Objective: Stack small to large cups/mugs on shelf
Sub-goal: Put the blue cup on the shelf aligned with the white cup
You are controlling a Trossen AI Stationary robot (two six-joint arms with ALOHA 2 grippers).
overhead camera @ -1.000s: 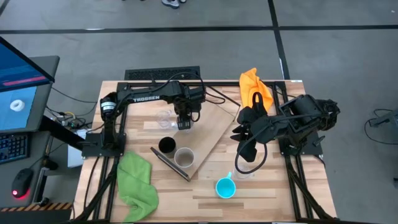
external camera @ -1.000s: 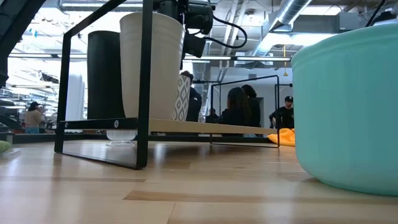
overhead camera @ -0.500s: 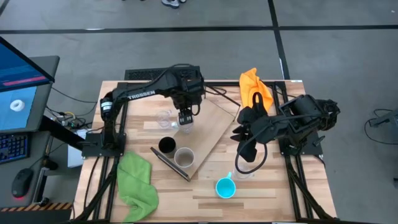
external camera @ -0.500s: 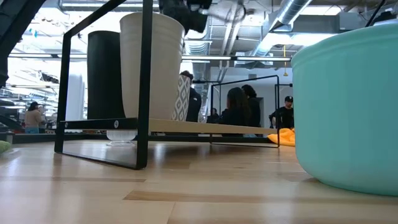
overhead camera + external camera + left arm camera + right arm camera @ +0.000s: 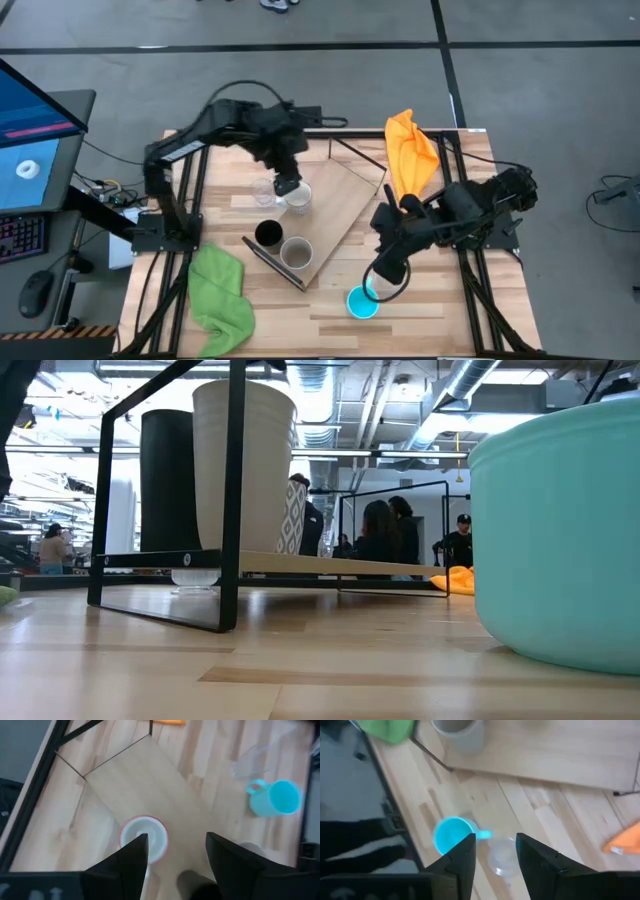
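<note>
The shelf [image 5: 335,215] lies slantwise on the table. On it stand the black cup [image 5: 267,234], the beige-grey cup [image 5: 295,252] and the white mug [image 5: 297,197]. My left gripper [image 5: 288,185] hovers open above the white mug [image 5: 144,839] and is apart from it. One clear glass [image 5: 263,190] stands on the table beside the shelf. The blue mug [image 5: 362,301] and the other clear glass [image 5: 502,857] stand near the table's near edge. My right gripper [image 5: 385,270] is open above that glass, its fingers [image 5: 462,855] to either side, not touching.
A green cloth [image 5: 222,290] lies at the table's near left, an orange cloth [image 5: 410,145] at the far right. In the low view the blue mug [image 5: 560,530] fills the right, and the shelf's dark frame [image 5: 230,560] carries the cups. People stand in the room behind.
My left gripper has risen from the white mug, leaving the low view; the mug stays on the shelf. My right gripper has moved toward the near edge, from beside the shelf to above the clear glass next to the blue mug.
</note>
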